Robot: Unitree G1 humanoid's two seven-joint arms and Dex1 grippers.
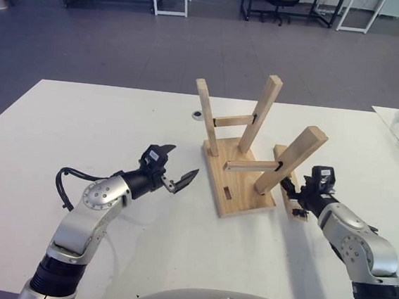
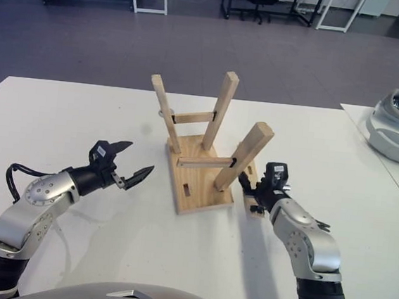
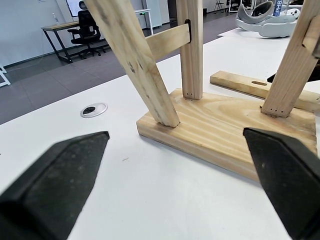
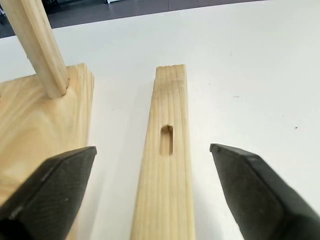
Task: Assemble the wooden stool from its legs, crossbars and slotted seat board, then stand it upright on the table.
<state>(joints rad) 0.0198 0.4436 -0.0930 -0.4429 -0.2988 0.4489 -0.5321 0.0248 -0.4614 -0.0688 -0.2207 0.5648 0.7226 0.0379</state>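
The slotted seat board (image 1: 241, 189) lies flat on the white table. Three legs stand up out of it: a far left leg (image 1: 207, 116), a far right leg (image 1: 261, 113) and a near right leg (image 1: 292, 158). One crossbar (image 1: 234, 121) joins the two far legs; a second crossbar (image 1: 251, 166) runs to the near right leg. An empty slot (image 1: 228, 192) shows at the board's near left corner. A loose leg (image 4: 165, 165) lies flat just right of the board. My right gripper (image 4: 152, 148) is open, straddling it low over the table. My left gripper (image 1: 184, 160) hangs open left of the board, holding nothing.
A white headset (image 2: 396, 126) rests on a neighbouring table at the far right. A round cable grommet (image 1: 197, 113) sits in the tabletop behind the stool. Bare table (image 1: 61, 122) stretches to the left. Office chairs and desks stand on the floor beyond.
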